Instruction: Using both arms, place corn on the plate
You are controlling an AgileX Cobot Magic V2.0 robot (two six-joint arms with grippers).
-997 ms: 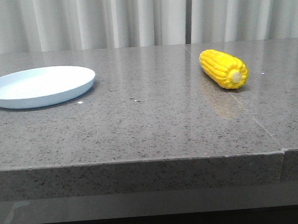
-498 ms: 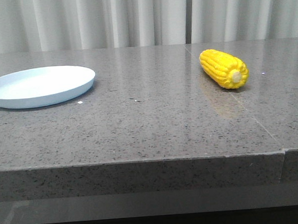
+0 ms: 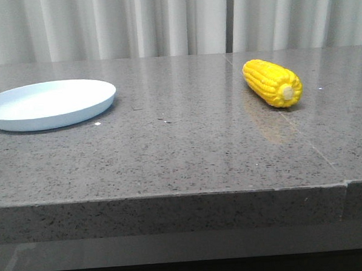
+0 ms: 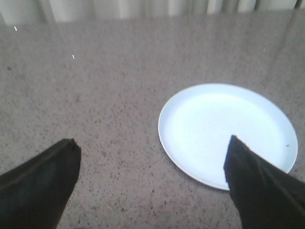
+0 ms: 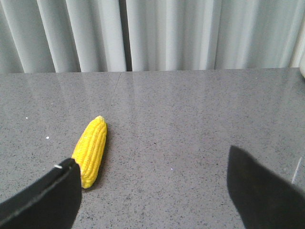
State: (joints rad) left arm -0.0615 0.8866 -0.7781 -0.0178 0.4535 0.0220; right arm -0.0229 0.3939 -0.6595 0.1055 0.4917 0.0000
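The yellow corn (image 3: pixel 272 83) lies on the grey stone table at the right, its pale stub end toward the camera. It also shows in the right wrist view (image 5: pixel 90 144), just beyond one finger of my right gripper (image 5: pixel 150 179), which is open and empty above the table. The pale blue plate (image 3: pixel 49 103) sits at the left and holds nothing. In the left wrist view the plate (image 4: pixel 224 129) lies under one finger of my left gripper (image 4: pixel 153 164), which is open and empty. Neither gripper shows in the front view.
The grey speckled table (image 3: pixel 181 147) has a front edge low in the front view and a seam at its right (image 3: pixel 344 184). White curtains (image 3: pixel 163 21) hang behind the table.
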